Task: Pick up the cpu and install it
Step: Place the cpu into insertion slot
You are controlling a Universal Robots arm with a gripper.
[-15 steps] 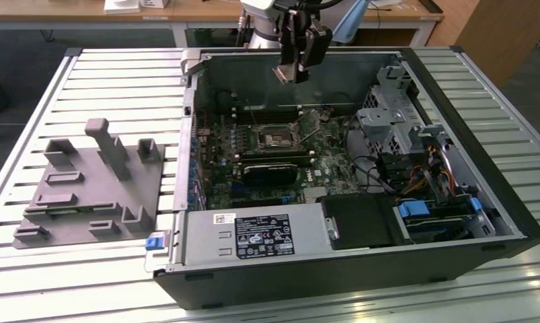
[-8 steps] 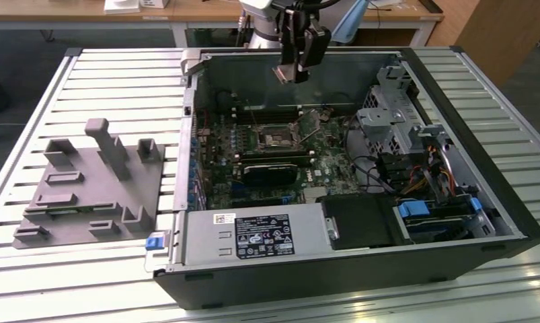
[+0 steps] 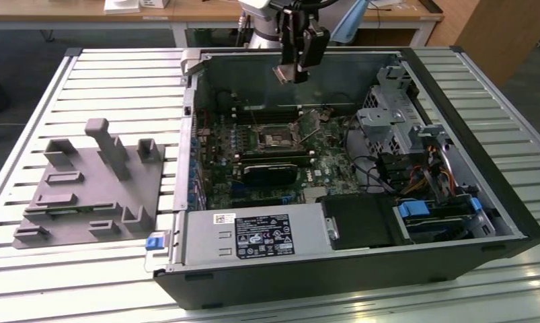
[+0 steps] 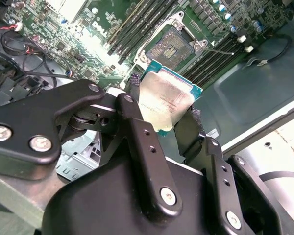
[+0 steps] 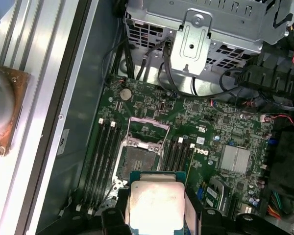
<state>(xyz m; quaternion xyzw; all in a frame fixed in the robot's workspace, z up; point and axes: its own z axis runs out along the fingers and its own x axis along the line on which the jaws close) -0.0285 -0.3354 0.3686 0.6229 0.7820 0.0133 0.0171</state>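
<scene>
- The gripper (image 3: 293, 67) hangs over the open computer case (image 3: 474, 134), close to the case's 12 o'clock edge in the exterior view.
- Its claw pinches the cpu (image 4: 165, 100) by two opposite edges, with a black finger (image 4: 137, 117) pressed to one side and its mate to the other.
- The cpu is aloft between the fingers, its pale metal top turned toward both wrist cameras, and it is well apart from the motherboard (image 5: 210, 127) beneath.
- The socket (image 5: 137, 159) shows a dark inner square inside a metal frame, with memory slots (image 5: 104, 161) along both sides.
- In the exterior view the socket (image 3: 277, 140) lies at about 6 o'clock from the gripper.
- A grey fixture (image 3: 81, 195) with upright posts stands on the slatted table (image 3: 117, 74), at the case's 9 o'clock.
- The power supply (image 3: 251, 235) fills the case's 6 o'clock edge.
</scene>
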